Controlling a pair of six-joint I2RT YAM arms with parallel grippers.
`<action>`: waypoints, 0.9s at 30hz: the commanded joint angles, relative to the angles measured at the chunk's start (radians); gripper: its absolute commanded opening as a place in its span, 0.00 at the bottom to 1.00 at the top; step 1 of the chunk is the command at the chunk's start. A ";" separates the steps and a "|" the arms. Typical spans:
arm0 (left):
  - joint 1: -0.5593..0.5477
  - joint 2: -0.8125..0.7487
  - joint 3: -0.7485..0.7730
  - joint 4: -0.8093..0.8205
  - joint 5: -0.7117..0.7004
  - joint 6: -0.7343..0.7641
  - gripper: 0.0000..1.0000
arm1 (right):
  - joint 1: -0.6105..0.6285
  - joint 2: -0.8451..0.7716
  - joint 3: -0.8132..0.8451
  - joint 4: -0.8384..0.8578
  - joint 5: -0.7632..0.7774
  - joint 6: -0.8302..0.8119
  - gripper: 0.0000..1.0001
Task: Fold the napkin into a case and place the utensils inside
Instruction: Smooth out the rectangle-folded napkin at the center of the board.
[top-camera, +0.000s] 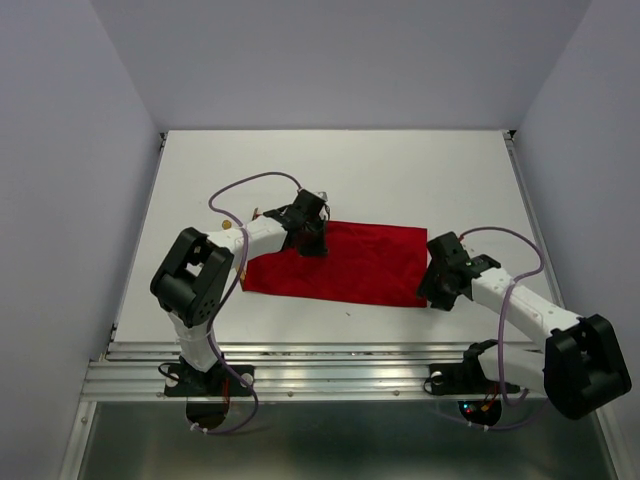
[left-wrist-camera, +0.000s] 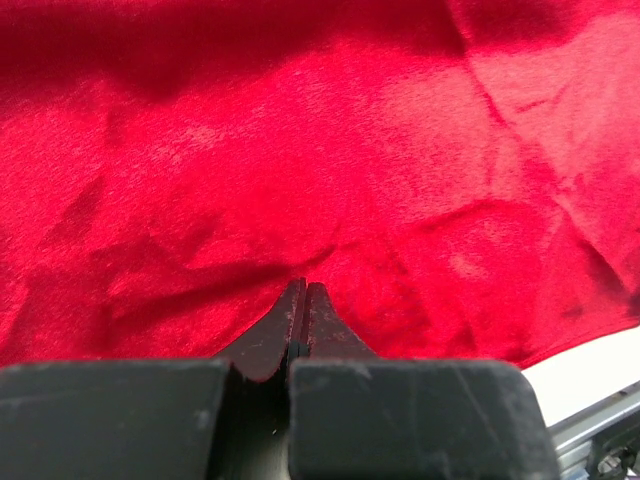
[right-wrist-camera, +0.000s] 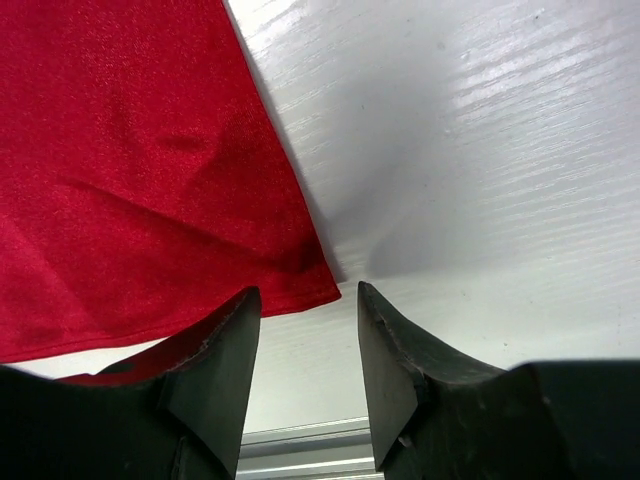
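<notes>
Table (top-camera: 350, 170): white and matte, with pale walls on three sides and a ribbed metal rail (top-camera: 330, 375) along the near edge.
Left arm (top-camera: 258, 238): reaches from the near-left base toward the table's middle, wrist tipped down over the cloth. A purple cable (top-camera: 238, 190) arcs above it.
Left gripper (top-camera: 312, 243): sits on the middle of the napkin, well inside its far edge.
Left jaws: closed tight. The fingertips (left-wrist-camera: 292, 310) meet with no gap and touch the cloth where shallow creases converge. Cannot tell whether a fold is pinched between them.
Napkin (top-camera: 350, 265): bright red, lying flat mid-table as a wide rectangle with its long side running left to right. It is lightly wrinkled. The far-left corner lies partly behind the left arm.
Right gripper (top-camera: 437, 293): at the napkin's near-right corner, low over the table.
Right jaws: open with a clear gap. One finger (right-wrist-camera: 225, 350) sits over the cloth's edge and the other over bare table. The cloth corner lies flat between them, ungripped.
Right arm (top-camera: 520, 305): extends from the near-right base, angled in toward the napkin.
</notes>
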 joint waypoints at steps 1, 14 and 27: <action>0.015 -0.036 0.045 -0.051 -0.054 0.025 0.00 | -0.004 -0.041 0.066 -0.004 0.047 -0.001 0.49; 0.088 0.162 0.310 -0.099 0.004 0.055 0.00 | 0.105 0.425 0.482 0.315 -0.088 -0.093 0.02; 0.105 0.261 0.396 -0.045 0.099 0.023 0.00 | 0.134 0.893 0.864 0.383 -0.188 -0.107 0.01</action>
